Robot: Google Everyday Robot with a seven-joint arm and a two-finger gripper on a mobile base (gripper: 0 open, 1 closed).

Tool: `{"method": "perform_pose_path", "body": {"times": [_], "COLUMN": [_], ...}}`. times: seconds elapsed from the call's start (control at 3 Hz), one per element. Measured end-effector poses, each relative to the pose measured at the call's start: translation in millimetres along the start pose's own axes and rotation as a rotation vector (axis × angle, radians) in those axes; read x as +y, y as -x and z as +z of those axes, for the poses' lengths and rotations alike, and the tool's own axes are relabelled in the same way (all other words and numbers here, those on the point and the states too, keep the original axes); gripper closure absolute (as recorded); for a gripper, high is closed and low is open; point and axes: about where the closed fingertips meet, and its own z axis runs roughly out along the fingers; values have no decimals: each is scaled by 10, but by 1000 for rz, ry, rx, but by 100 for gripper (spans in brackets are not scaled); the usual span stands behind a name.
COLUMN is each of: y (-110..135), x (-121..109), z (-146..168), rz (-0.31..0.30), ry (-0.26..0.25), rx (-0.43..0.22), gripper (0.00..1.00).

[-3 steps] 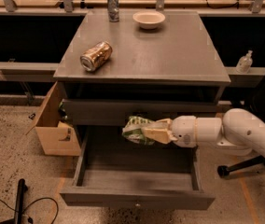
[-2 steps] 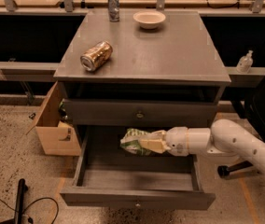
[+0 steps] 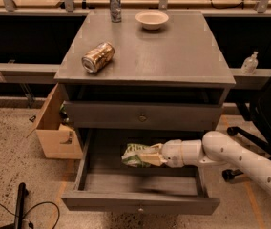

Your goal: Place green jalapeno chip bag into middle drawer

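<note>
End effector (image 3: 156, 155), lower centre of frame, releases the green jalapeno chip bag (image 3: 134, 153). Bag juts left of it, long axis horizontal, over the rear floor of the open middle drawer (image 3: 126, 202). Floor contact unclear; release under way.

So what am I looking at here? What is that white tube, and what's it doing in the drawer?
The white tube is a robot's arm, reaching in from the right. At its tip is a pincer, two fingers that close like tongs. It is inside the open drawer and is opening around a crinkled green chip bag, releasing it over the drawer floor. There is only one picture, taken from in front of and above the grey cabinet; what the camera is fixed to doesn't show. On the cabinet top a dented gold can lies on its side, with a small white bowl further back. The drawer above is closed, and a cardboard box sits on the floor to the left.
</note>
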Motion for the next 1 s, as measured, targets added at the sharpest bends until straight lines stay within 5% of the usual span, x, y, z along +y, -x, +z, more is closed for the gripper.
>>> {"method": "perform_pose_path", "body": {"times": [1.0], "y": [-282], "x": [-160], "z": [334], "rz": [-45], "ry": [-93], "rx": [85], "gripper": [13]}}
